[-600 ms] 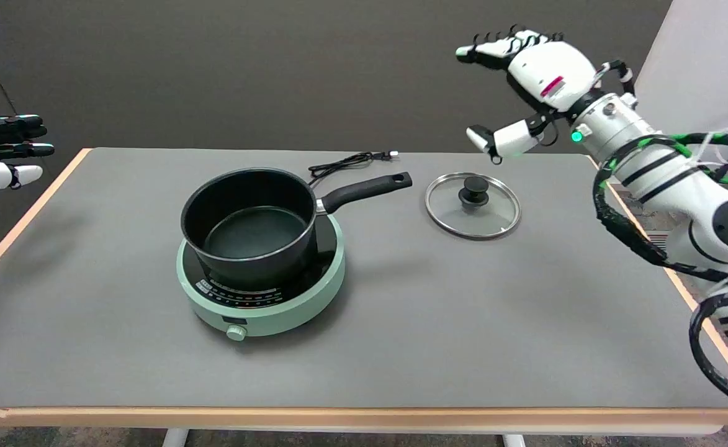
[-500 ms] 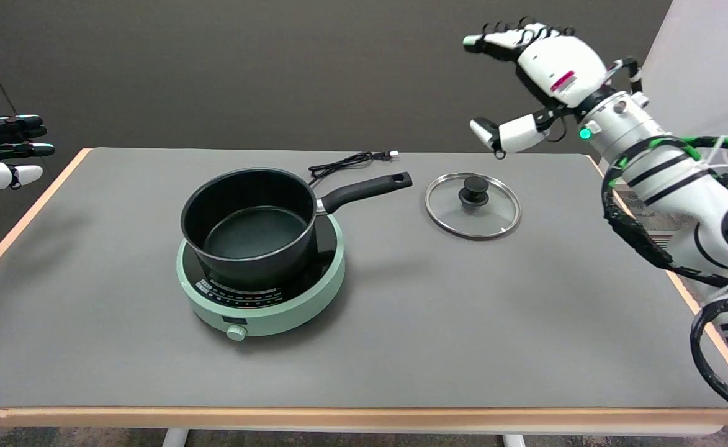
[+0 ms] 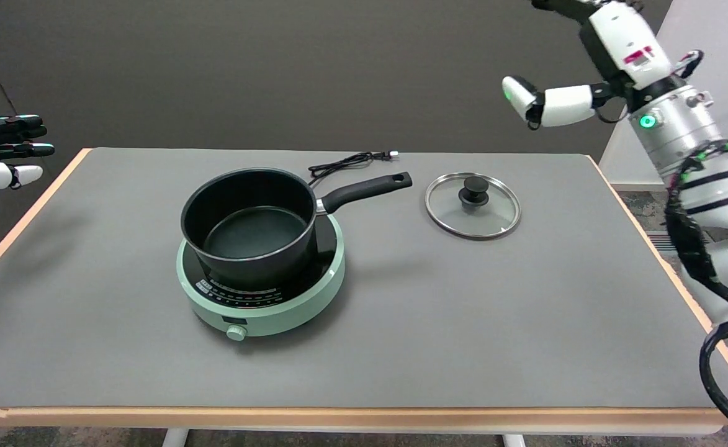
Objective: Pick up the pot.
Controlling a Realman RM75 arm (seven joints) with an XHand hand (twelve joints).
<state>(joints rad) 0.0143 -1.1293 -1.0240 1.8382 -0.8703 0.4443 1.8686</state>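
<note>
A black pot (image 3: 250, 225) with a long black handle (image 3: 367, 188) pointing right sits empty on a round green induction cooker (image 3: 261, 292) left of the table's middle. My right hand (image 3: 593, 56) is high in the air at the upper right, well above and to the right of the pot. Its thumb sticks out to the left, its fingers run partly off the top edge, and it holds nothing.
A glass lid (image 3: 473, 205) with a black knob lies flat right of the pot handle. A black power cord (image 3: 351, 161) lies behind the pot. The idle left hand (image 3: 4, 151) hangs at the far left. The grey table (image 3: 463, 323) has a wooden edge.
My right hand has risen and drawn back to the right, away from above the lid, its fingers now partly out of the picture. The pot, lid and cooker have not moved.
</note>
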